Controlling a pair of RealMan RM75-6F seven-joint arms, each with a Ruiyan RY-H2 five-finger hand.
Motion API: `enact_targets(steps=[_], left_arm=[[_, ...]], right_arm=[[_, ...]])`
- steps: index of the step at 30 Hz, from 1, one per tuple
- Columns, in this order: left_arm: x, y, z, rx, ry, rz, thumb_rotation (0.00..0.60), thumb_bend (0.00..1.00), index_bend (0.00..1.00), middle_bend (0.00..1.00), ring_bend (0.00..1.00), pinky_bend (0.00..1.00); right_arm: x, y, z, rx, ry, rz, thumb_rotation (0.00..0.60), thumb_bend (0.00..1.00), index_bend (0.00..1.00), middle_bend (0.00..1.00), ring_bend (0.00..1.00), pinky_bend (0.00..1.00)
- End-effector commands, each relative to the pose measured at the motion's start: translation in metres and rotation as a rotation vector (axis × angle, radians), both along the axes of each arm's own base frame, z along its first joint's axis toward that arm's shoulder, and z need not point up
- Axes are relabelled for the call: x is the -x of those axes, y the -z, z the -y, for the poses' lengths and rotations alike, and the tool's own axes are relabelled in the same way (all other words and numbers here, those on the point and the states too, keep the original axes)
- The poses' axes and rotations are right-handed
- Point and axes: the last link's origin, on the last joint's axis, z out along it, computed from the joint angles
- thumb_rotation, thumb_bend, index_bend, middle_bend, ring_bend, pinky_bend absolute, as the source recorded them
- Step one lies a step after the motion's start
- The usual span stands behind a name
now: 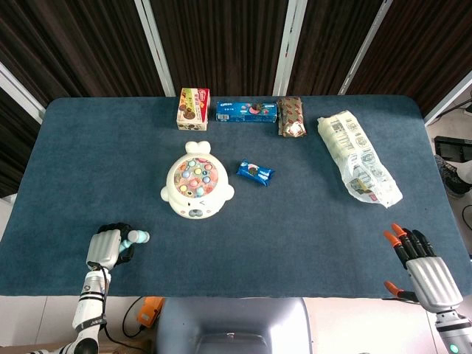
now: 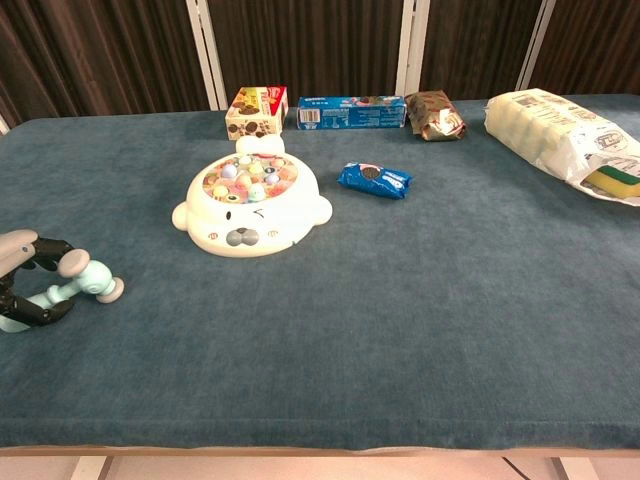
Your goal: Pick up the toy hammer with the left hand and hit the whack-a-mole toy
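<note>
The pale blue toy hammer (image 1: 136, 237) (image 2: 92, 281) lies at the near left of the table, head pointing right. My left hand (image 1: 105, 248) (image 2: 22, 252) wraps its dark fingers around the hammer's handle, low over the cloth. The white whack-a-mole toy (image 1: 196, 190) (image 2: 250, 205), with several coloured pegs on top, sits further in and to the right of the hammer. My right hand (image 1: 420, 265) hovers off the table's near right corner, holding nothing, its orange-tipped fingers spread; the chest view does not show it.
Along the far edge stand a cookie box (image 1: 193, 108), a blue Oreo box (image 1: 246, 111) and a brown packet (image 1: 290, 116). A small blue Oreo pack (image 1: 255, 172) lies right of the toy. A white bag (image 1: 358, 157) lies at the right.
</note>
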Motion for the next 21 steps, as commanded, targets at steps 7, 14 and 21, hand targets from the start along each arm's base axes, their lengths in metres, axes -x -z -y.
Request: enact_targets(steps=[7, 14, 21], left_arm=[[0.0011, 0.0, 0.0006, -0.004, 0.003, -0.008, 0.6, 0.4, 0.37, 0.28, 0.22, 0.2], [0.0031, -0.002, 0.0014, -0.01, 0.003, -0.008, 0.6, 0.41, 0.37, 0.29, 0.22, 0.2], [0.0043, -0.0016, 0.0014, -0.006, 0.001, -0.01, 0.6, 0.41, 0.38, 0.29, 0.23, 0.2]], right_arm=[[0.0002, -0.0004, -0.0005, 0.0, 0.0, 0.001, 0.6, 0.32, 0.0, 0.0, 0.0, 0.0], [0.0003, -0.0005, -0.0009, -0.001, 0.0, 0.0, 0.6, 0.32, 0.0, 0.0, 0.0, 0.0], [0.0002, 0.0002, -0.001, -0.004, 0.0, -0.001, 0.6, 0.32, 0.0, 0.0, 0.0, 0.0]])
